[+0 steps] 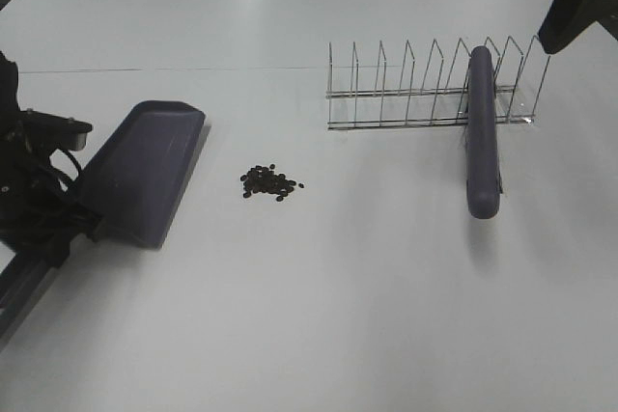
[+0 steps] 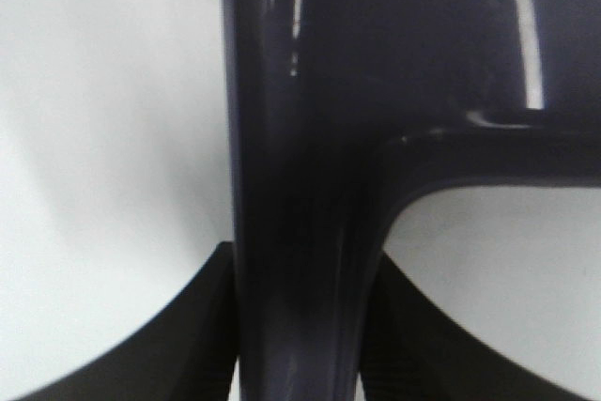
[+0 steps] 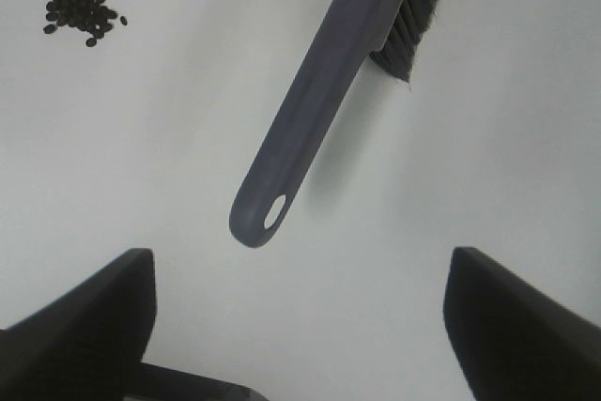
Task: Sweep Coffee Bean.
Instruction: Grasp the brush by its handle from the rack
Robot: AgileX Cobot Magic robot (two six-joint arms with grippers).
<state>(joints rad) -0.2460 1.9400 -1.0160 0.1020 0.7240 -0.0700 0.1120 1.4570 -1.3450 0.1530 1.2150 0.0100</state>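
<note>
Coffee bean (image 1: pixel 270 181): a small, tight, dark heap lying loose near the middle of the white surface (image 1: pixel 319 315), touching neither tool. Packed this closely, it should go in a pass or two, I judge.
Dustpan (image 1: pixel 145 173): at 9 o'clock of the beans, near but apart, with its long edge turned toward them, apparently set to catch whatever is pushed across.
Left hand (image 2: pixel 299 335): clenched on the dustpan's handle with a finger on each side, which holds the pan steady for the sweep.
Brush (image 1: pixel 482 137): at 3 o'clock of the beans and well apart. Its bristle end is propped in the rack and its handle end points to 6 o'clock, free to be gripped.
Rack (image 1: pixel 406 94): a wire rack at 2 o'clock of the beans, serving as the brush's stand.
Right hand (image 3: pixel 300 326): released, jaws wide with nothing between them. It hangs past the rack's 1 o'clock corner and faces the brush handle, likely lining up to take it.
Stage: sweeping not yet begun.
</note>
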